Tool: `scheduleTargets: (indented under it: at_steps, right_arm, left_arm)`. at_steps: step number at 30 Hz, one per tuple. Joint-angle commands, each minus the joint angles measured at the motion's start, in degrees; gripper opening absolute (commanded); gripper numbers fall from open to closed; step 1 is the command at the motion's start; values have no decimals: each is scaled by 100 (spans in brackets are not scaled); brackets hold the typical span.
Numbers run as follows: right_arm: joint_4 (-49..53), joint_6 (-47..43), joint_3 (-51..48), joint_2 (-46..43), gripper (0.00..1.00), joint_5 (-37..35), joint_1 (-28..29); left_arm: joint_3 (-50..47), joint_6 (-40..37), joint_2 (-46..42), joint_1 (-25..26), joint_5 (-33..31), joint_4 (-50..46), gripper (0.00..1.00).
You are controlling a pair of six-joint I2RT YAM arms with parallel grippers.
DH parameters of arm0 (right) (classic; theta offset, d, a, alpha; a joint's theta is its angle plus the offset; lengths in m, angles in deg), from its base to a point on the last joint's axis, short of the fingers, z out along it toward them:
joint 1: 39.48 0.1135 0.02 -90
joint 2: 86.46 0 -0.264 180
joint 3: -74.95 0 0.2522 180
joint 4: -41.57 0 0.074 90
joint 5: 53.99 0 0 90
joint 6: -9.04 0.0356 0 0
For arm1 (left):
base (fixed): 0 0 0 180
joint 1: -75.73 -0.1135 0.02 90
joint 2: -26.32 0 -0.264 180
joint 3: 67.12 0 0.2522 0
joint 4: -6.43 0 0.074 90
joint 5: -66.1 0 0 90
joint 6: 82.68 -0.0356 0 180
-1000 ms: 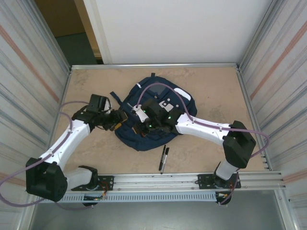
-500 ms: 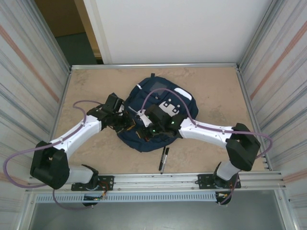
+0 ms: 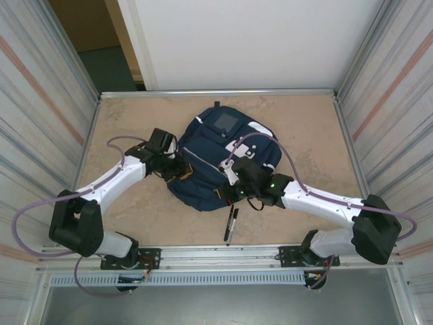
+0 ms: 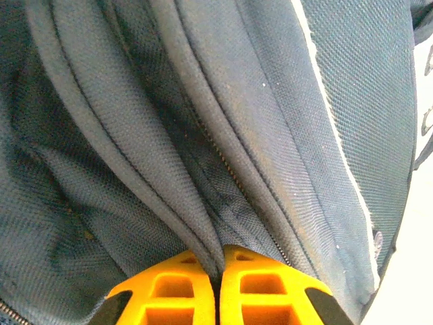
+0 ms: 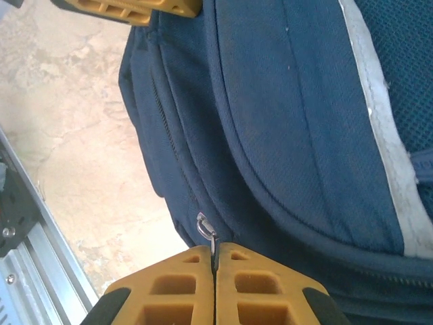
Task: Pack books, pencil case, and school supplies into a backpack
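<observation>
The navy backpack (image 3: 210, 145) lies mid-table, front side up, with a grey patch and white marks. My left gripper (image 3: 183, 175) is at its left edge, shut on a fold of the fabric (image 4: 203, 230) beside a zipper line; its point in the left wrist view is (image 4: 220, 252). My right gripper (image 3: 232, 193) is at the backpack's near edge, shut on the metal zipper pull (image 5: 206, 229); its point in the right wrist view is (image 5: 214, 252). Two black pens (image 3: 231, 223) lie side by side on the table just in front of the backpack. The books and the pencil case are out of view.
An aluminium rail (image 3: 237, 254) runs along the near edge, close in front of the pens. Corrugated metal walls (image 3: 40, 101) close in both sides. Bare tan tabletop (image 3: 128, 122) lies left and right of the backpack. The left gripper's orange fingers (image 5: 135, 8) show in the right wrist view.
The left gripper moved right to the backpack's left edge and shut on its fabric. The right arm drew back toward the near right, still shut on the zipper pull. The backpack's front is now uncovered.
</observation>
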Motion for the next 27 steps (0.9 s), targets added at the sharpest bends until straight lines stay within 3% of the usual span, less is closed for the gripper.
scheduleTargets:
  at_steps: [1,3,4,7,10,12,17,18,20,21,27]
  right_arm:
    - [236,112,-2,-194,0,-212,-62]
    - [181,81,206,-21,0,-46,-64]
    - [189,58,385,114,0,27,-49]
    - [-107,42,743,585,0,48,-2]
    - [-386,89,1092,1121,0,213,-45]
    - [-425,102,1347,1350,0,333,-28]
    - [-647,177,1656,1759,0,650,54]
    - [-546,181,1803,1852,0,716,67]
    - [-478,161,1922,1917,0,698,138]
    - [-535,148,1900,1918,0,657,176]
    - [-460,203,2073,2038,0,654,261]
  left_arm:
    - [628,-969,297,-425,-70,-123,6]
    - [844,-1358,514,-603,-52,-161,10]
    - [921,-1574,649,-702,20,-97,16]
    - [1202,-2253,1029,-1144,669,-216,27]
    - [893,-2077,853,-1599,1149,-357,31]
    - [437,-1908,337,-1723,1113,-342,33]
    - [-521,-1051,-1144,-1296,983,-338,42]
    - [-694,-820,-1446,-1114,950,-134,46]
    - [-1053,-412,-1884,-841,1012,343,67]
    - [-1162,-229,-2027,-788,997,473,70]
    - [-1243,336,-1940,-702,323,452,64]
